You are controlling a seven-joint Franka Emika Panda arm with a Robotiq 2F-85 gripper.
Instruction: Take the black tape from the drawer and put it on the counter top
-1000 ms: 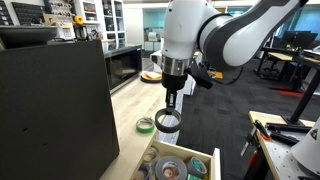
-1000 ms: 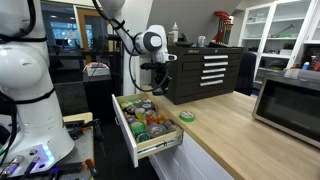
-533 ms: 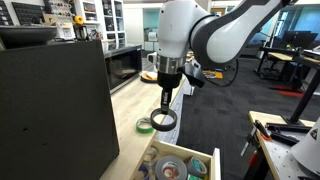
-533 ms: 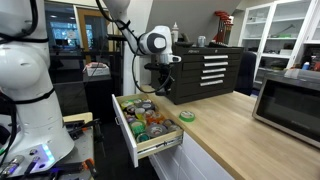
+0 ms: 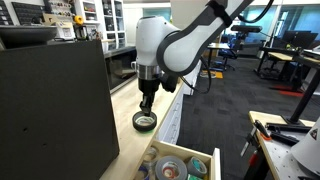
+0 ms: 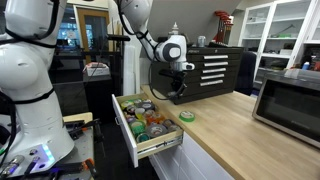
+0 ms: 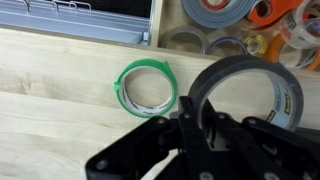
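My gripper is shut on the wall of the black tape, one finger inside the ring and one outside. In both exterior views the gripper holds the black tape low over the counter top, which also shows in the wrist view. The green tape roll lies flat on the counter right beside the black tape. The drawer stands pulled open with several tape rolls inside.
A big black box stands on the counter close beside the arm. A black drawer cabinet and a microwave stand on the counter further along. The grey fronts of closed drawers show below the counter edge near the green roll.
The gripper has carried the black tape away from over the drawer, across onto the counter and lower, so that it now hangs beside the green roll.
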